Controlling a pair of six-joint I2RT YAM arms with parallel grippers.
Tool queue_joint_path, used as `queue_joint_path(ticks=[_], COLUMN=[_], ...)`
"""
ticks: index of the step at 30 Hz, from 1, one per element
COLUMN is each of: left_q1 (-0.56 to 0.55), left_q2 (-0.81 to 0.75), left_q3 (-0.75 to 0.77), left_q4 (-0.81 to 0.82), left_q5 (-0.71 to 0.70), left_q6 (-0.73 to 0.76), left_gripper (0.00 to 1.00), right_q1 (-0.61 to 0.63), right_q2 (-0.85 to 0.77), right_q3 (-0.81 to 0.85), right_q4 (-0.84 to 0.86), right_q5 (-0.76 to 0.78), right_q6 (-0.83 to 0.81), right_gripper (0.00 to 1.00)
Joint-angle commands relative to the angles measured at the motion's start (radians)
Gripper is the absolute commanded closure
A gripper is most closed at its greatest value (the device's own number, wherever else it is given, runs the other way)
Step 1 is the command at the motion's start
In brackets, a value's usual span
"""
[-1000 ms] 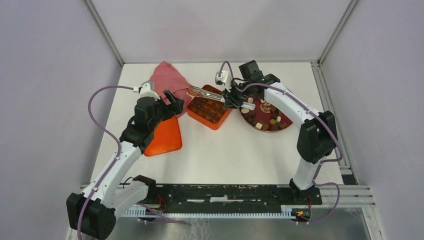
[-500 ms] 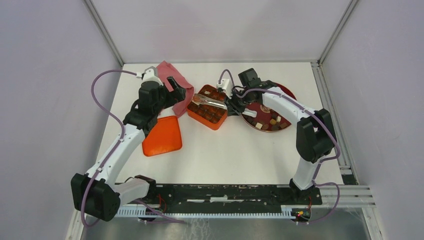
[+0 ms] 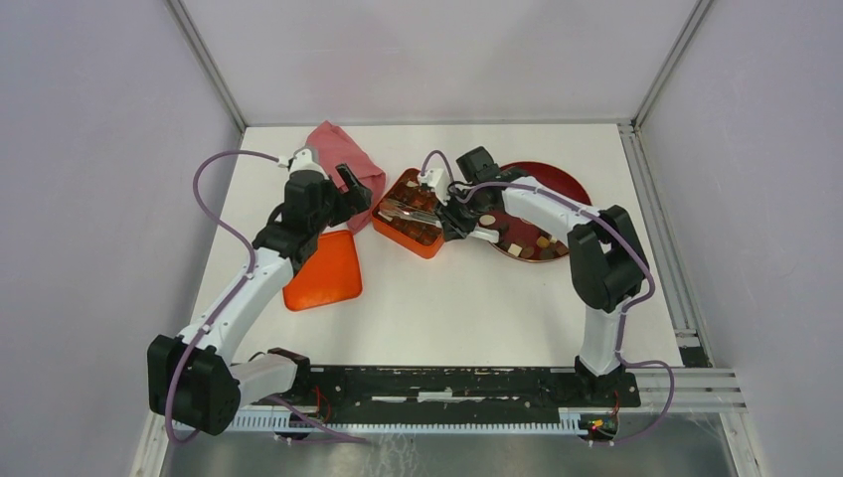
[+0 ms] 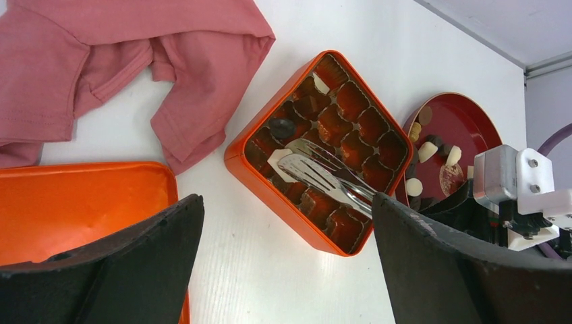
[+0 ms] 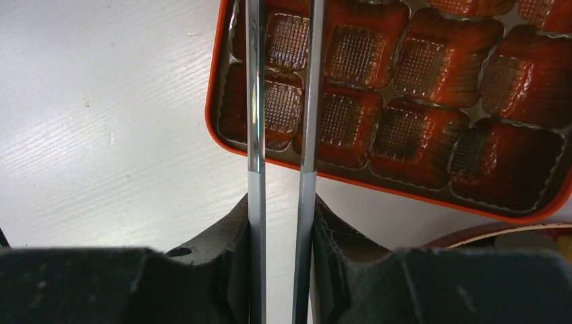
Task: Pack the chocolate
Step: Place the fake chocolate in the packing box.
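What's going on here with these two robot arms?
The right gripper holds metal tongs over the orange box, tips by a cream chocolate in one cell. Several cells look empty; more chocolates wait on the red plate. The left gripper hangs open and empty beside the box, near the pink cloth.

Steel tongs (image 4: 322,177) across the orange box (image 4: 275,204); pink cloth (image 4: 195,74), lid (image 4: 81,202) alongside.
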Motion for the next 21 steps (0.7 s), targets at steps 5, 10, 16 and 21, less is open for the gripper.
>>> queue_joint_path(ticks=[5,10,16,21], left_q1=[0.007,0.007,0.006,0.005], left_q2=[-0.064,-0.103,-0.116,-0.124], left_q3=[-0.023,-0.042,-0.051,-0.059], left_q4=[0.030,0.004,-0.005,-0.006], left_q5=[-0.012,-0.032,-0.033,-0.037], left_q6=[-0.049,-0.051,-0.059,-0.059], left_gripper=[0.02,0.02,0.02,0.02], right_q1=[0.010,0.035,0.044,0.043], right_q2=[0.024,0.060,0.069,0.065], right_q3=[0.080,0.108,0.107,0.105], right_q4=[0.066,0.046,0.038,0.034], right_q5=[0.000,0.018,0.031,0.038], right_q6=[0.047,0.044,0.042,0.039], right_gripper=[0.98,0.94,0.84,0.75])
